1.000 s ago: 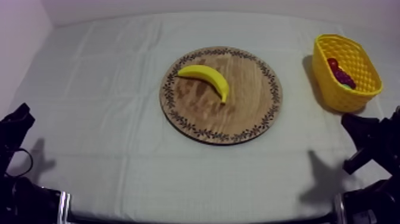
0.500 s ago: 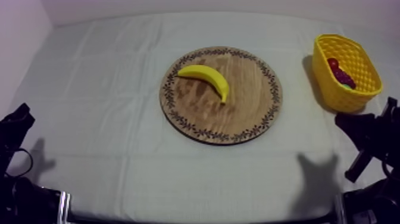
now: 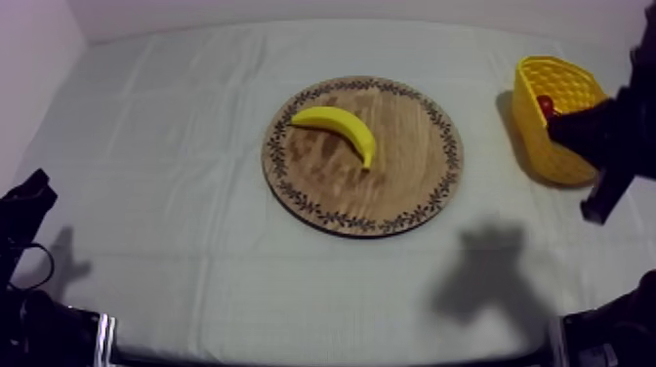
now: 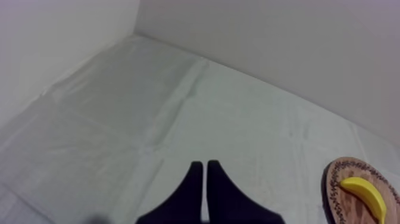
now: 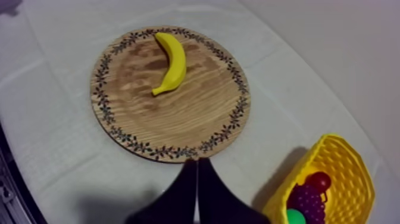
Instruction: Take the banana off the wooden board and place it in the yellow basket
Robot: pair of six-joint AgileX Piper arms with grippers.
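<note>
The yellow banana [image 3: 337, 127] lies curved on the far left part of the round wooden board [image 3: 381, 190] in mid-table. My right gripper [image 3: 559, 126] hangs raised in front of the yellow basket [image 3: 535, 93] at the far right and covers part of it. Seen from the right wrist, its fingers [image 5: 197, 170] lie together as a narrow wedge, shut on nothing, above the cloth between the board [image 5: 178, 113] and the basket [image 5: 336, 164]; the banana [image 5: 171, 59] is at the board's far side. My left gripper [image 3: 33, 187] rests low at the left, shut [image 4: 205, 173], far from the banana [image 4: 365, 193].
In the basket lie a bunch of grapes [image 5: 306, 199], a small red fruit [image 5: 320, 180] and a green fruit [image 5: 294, 216]. Bare cloth [image 3: 176, 146] stretches left of the board. The right arm's shadow [image 3: 483, 273] falls on the cloth near the board's front right.
My right arm has risen from the lower right edge and moved toward the far side, now across the basket's front. Its shadow has shifted left. The left arm and banana have not moved.
</note>
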